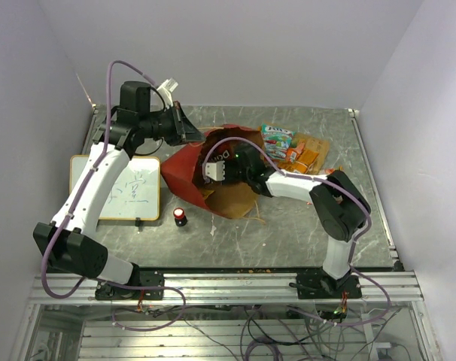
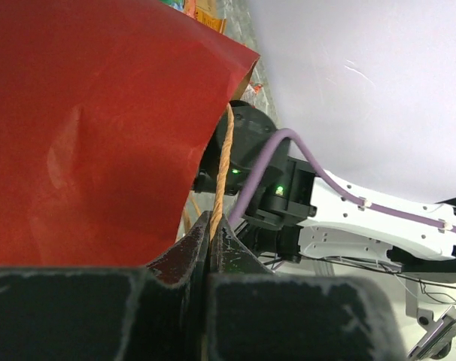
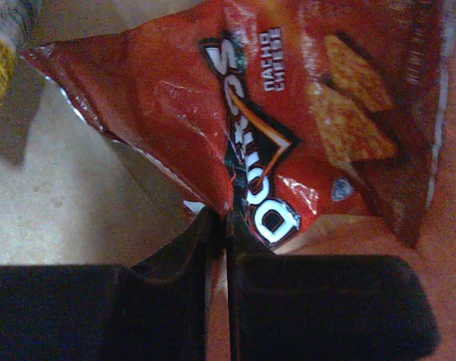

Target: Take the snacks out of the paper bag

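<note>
Snacks [image 1: 303, 154] sit partly out; right hand [image 3: 225, 219] clamps a chip bag [image 3: 273, 113] apparently inside the paper bag [image 1: 184, 169], left hand [image 2: 211, 226] pinches its handle [image 2: 224, 165]

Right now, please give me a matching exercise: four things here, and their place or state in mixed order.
1. left pincer
2. right pincer
3. white rectangular writing board
4. small red-and-black cylinder

A. shut on red crinkly chip packet
B. just on near side of red paper bag
C. shut on twisted cord handle
D. flat, left of bag

Pairs: 1-C; 2-A; 3-D; 4-B
</note>
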Controlling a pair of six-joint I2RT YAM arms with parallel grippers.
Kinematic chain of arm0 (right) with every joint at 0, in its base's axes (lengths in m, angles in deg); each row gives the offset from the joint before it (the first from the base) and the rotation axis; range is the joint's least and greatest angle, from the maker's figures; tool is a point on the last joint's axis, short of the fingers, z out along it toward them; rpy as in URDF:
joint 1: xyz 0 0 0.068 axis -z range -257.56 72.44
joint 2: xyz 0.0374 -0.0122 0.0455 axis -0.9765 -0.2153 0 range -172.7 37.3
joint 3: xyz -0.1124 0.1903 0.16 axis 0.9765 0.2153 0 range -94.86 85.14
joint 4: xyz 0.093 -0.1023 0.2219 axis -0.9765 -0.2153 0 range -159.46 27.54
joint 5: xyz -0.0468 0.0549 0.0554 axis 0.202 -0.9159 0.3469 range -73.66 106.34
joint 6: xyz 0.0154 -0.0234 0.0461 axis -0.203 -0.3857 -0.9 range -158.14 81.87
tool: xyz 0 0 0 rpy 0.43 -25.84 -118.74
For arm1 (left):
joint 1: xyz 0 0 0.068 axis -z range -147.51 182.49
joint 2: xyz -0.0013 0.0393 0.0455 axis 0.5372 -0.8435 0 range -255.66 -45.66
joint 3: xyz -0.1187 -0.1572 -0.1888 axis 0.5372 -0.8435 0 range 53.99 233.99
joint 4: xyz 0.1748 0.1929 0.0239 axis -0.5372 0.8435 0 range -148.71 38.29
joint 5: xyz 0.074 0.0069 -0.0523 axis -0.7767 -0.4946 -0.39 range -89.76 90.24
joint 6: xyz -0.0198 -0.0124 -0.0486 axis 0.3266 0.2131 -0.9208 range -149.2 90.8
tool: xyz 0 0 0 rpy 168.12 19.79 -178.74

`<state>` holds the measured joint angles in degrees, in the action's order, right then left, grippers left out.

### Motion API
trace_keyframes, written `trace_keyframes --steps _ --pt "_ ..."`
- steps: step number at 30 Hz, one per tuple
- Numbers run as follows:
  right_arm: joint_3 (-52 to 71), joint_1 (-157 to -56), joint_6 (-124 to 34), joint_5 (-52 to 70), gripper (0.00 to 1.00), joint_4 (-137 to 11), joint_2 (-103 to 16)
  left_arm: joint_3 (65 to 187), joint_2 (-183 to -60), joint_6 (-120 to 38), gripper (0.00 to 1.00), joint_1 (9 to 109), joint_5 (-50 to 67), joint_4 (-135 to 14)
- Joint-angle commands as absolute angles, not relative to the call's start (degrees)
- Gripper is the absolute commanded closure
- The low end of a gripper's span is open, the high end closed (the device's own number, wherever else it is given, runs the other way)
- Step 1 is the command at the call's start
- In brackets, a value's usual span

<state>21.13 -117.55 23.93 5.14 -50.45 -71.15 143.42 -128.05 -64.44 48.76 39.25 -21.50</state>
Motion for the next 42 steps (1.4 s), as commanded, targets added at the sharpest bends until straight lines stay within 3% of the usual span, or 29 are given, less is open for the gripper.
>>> trace_keyframes --steps 1,19,23,31,33,42 --pt "21.6 -117.2 18.0 5.6 1.00 -47.7 -66.5 142.2 -126.3 -65.6 0.93 48.3 39.5 -22.6" --pt "27.5 -117.4 14.0 -5.5 1.00 -58.7 -50.1 141.8 -124.8 -69.3 0.93 47.6 37.0 -26.4" --pt "29.8 -118.5 18.6 -8.6 1.00 -67.3 -49.9 139.3 -124.1 -71.1 0.93 47.4 38.6 -28.8" --pt "29.6 -119.9 19.5 -7.0 1.00 -67.0 -57.1 138.8 -124.5 -71.5 0.93 47.1 40.4 -28.9" --pt "28.3 -120.1 19.2 -6.7 0.93 -68.3 -59.2 139.0 -124.9 -71.2 0.93 47.1 41.1 -28.6" --pt "34.7 -121.1 21.8 -8.6 0.40 -67.1 -56.3 137.9 -124.2 -70.4 0.93 47.1 41.1 -27.9"
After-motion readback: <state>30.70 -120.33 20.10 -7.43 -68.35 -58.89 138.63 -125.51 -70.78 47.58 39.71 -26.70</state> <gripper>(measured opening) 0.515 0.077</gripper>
